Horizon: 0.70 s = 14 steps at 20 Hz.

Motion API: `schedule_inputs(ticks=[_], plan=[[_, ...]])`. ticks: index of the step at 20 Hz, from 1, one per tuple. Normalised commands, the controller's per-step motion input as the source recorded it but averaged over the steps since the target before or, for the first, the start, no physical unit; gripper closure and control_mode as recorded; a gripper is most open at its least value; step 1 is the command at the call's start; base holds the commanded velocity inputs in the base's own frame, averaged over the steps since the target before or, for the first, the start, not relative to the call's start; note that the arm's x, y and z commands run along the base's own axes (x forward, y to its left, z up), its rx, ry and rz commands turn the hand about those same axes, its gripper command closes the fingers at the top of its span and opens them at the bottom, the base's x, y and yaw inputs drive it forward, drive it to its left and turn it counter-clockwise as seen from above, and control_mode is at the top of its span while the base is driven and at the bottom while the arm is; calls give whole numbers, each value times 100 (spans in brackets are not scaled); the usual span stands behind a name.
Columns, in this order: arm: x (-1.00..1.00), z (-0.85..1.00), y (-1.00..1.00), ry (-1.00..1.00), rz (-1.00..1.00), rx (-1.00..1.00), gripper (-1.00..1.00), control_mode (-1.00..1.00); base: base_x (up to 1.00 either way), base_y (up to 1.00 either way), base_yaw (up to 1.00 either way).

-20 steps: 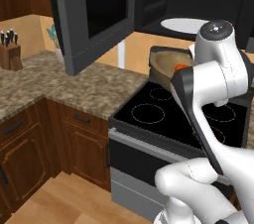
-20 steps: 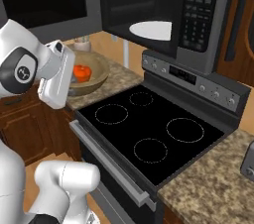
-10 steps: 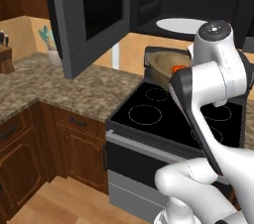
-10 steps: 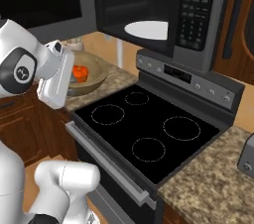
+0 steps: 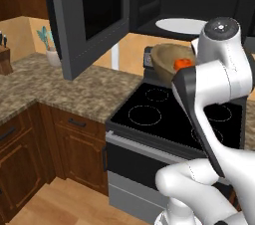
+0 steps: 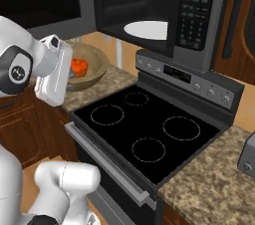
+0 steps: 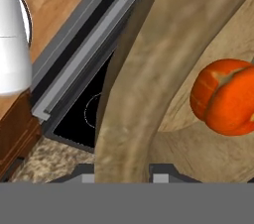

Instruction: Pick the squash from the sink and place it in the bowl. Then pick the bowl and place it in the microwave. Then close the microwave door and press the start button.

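Squash [image 7: 225,96] lying inside the bowl [image 7: 134,94], bowl carried above the stove [image 6: 144,134], below the open microwave [image 6: 164,10]. Against a second ago, whole scene slid sideways as the base drove; bowl unchanged against the arm. Gripper [image 7: 121,171] pinching the bowl's rim, arm bent, hand level.

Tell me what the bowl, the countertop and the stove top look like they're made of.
The bowl: probably wood, matte tan-brown with faint grain streaks. The countertop: looks like polished granite, speckled brown and beige. The stove top: likely smooth black glass or ceramic, flat and glossy with thin white burner rings. As a render, all of this is a guess from surface look.
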Motion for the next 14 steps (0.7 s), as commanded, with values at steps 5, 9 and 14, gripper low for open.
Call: schedule_inputs(ticks=[5, 9, 14], plan=[[-1, 45, 0, -6, -5, -20, 100, -100, 0, 0, 0], [2, 43, -17, 0, -13, -11, 100, -100, 0, 0, 0], [2, 31, -35, -5, -10, 0, 100, -100, 0, 0, 0]])
